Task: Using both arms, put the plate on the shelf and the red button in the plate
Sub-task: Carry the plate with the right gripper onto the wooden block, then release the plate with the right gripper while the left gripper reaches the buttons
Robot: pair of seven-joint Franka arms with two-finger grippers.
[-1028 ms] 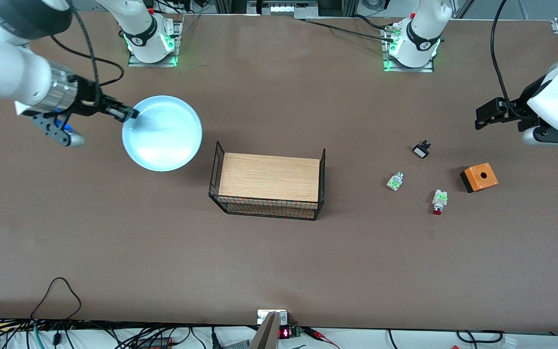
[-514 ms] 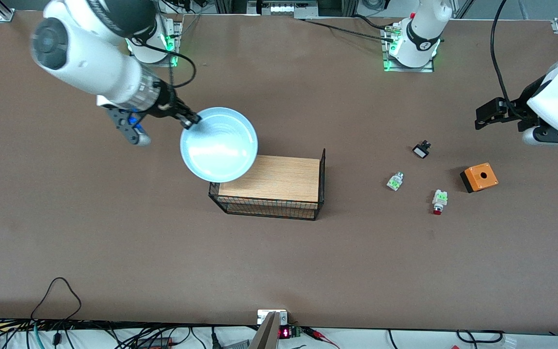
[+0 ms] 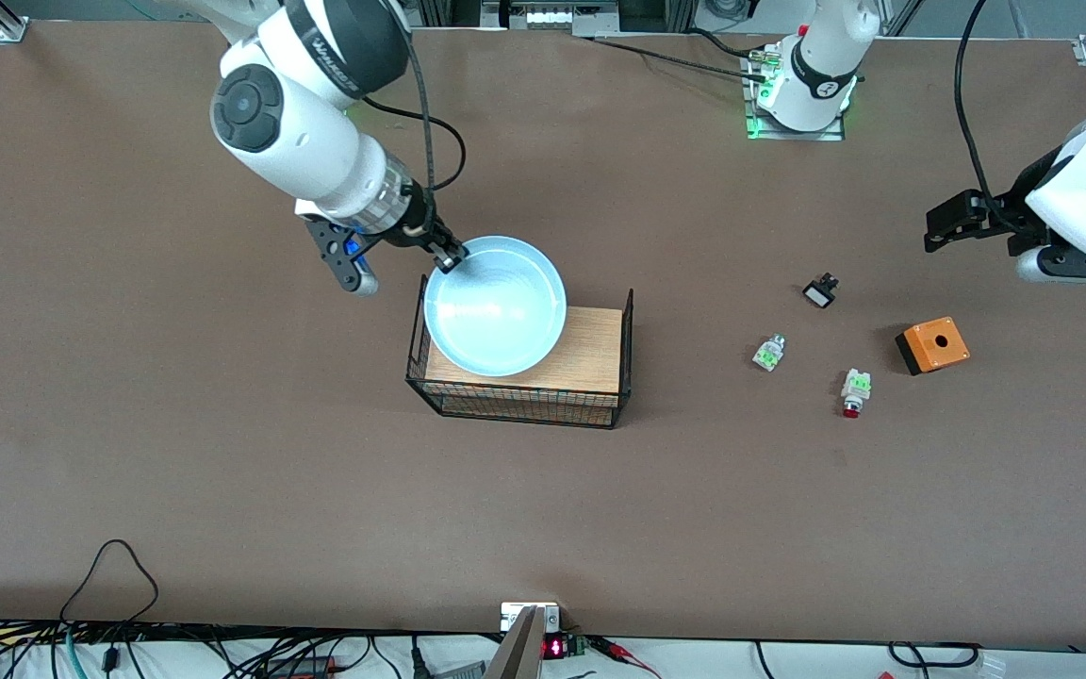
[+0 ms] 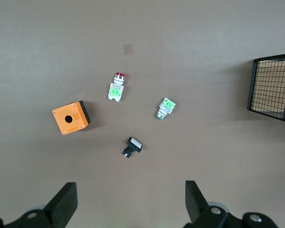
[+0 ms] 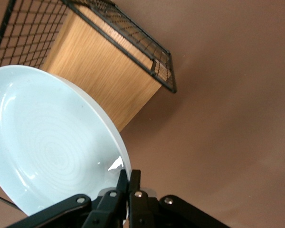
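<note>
Front view: a big brown table with tangled wires along its near edge. The right gripper pinches the rim of the plate, holding it over the wire basket with a wooden floor. The left gripper waits with its fingers spread wide, up above the small parts. The red button lies on the table near the orange box.

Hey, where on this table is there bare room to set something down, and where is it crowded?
Bare table lies nearer the front camera than the wire basket, and between the basket and the green-marked part. Crowded: that part, the black-and-white part, the red button and the orange box, near the waiting left gripper. The right gripper holds the plate over the basket.
</note>
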